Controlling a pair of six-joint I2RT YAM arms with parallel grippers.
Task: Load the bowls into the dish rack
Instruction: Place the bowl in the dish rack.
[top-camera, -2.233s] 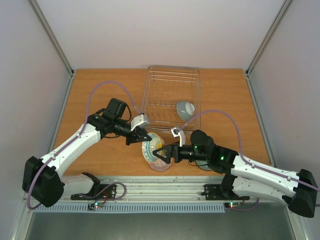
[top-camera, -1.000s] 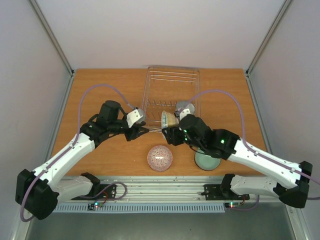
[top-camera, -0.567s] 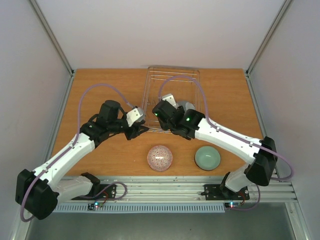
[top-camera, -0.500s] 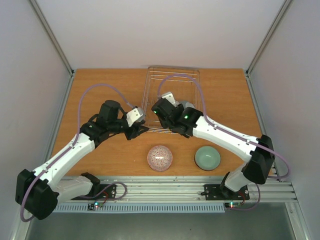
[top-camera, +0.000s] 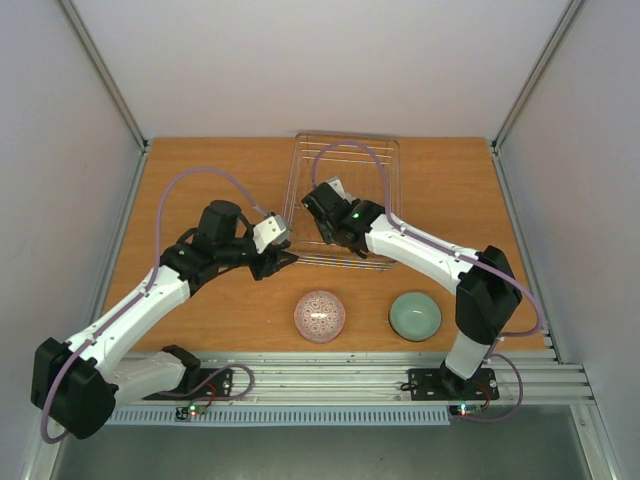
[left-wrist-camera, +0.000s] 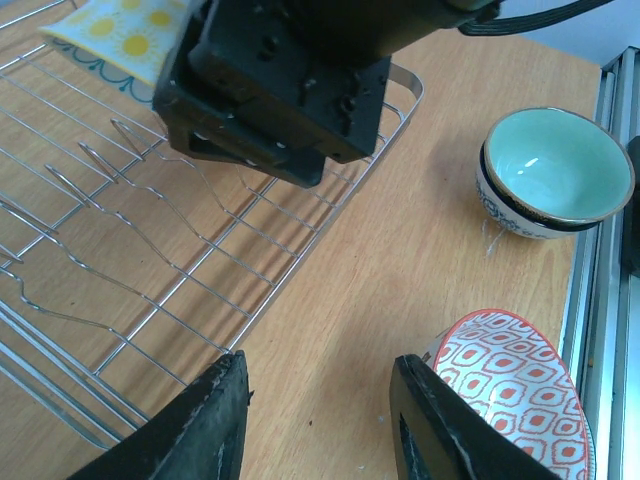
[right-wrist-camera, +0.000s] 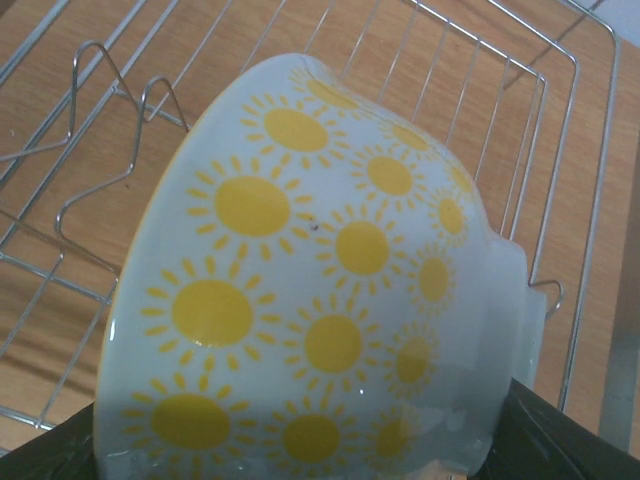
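Swinging out from the near edge of the table (top-camera: 200, 180), the right claw (top-camera: 316, 203) has carried the sun-patterned bowl (right-wrist-camera: 300, 280) over the wire dish rack (top-camera: 346, 152). A couple of seconds ago that claw was high above the bowls at the front. Now it hangs above the rack's left half, with the bowl clamped at its foot and tipped on its side, rim facing left. Directly beneath the claw stand the rack's tines, and I can't tell whether the bowl touches them yet. To my eye the carry is done and only the setting-down is left for this bowl.

The right arm stretches long, elbow back near the table's right front, wrist bent over the wire wall. Behind the claw, towards the arm bases, two bowls still wait on the wood: the red-patterned bowl (top-camera: 320, 316) and the celadon bowl (top-camera: 415, 316), well apart.

The left claw (left-wrist-camera: 320, 420) sits to the right claw's left, off the rack's near corner, its fingers (left-wrist-camera: 225, 420) parted around nothing, the arm folded and idle.
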